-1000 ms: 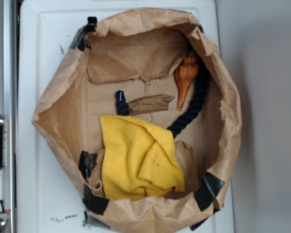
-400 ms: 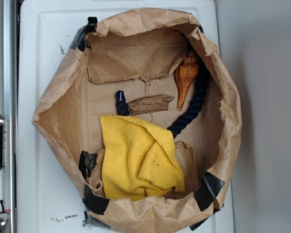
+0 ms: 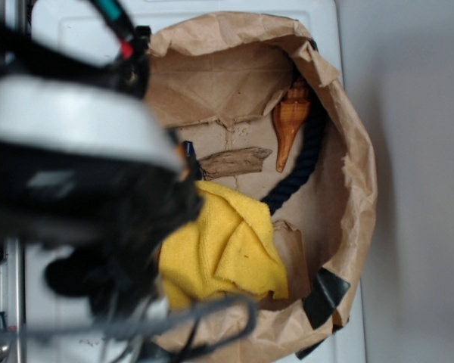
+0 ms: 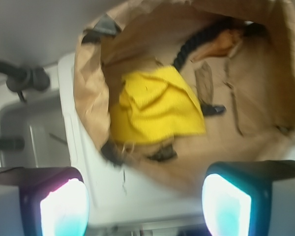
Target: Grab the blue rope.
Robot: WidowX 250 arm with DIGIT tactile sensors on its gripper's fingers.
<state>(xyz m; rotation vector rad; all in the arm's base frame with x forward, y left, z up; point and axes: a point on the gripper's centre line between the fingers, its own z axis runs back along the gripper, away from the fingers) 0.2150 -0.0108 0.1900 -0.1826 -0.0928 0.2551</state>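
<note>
Since the earlier frame the arm has swung in over the bag's left side; fingers spread wide, empty. Blue rope lies curved along the bag's right wall beside the orange shell, partly under the yellow cloth. Approach step; next, likely cross right and descend onto the exposed curve.

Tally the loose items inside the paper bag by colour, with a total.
Yellow: 1, the cloth
Dark navy: 1, the blue rope
Orange: 1, the shell
Brown: 1, the wood piece
Total: 4
</note>
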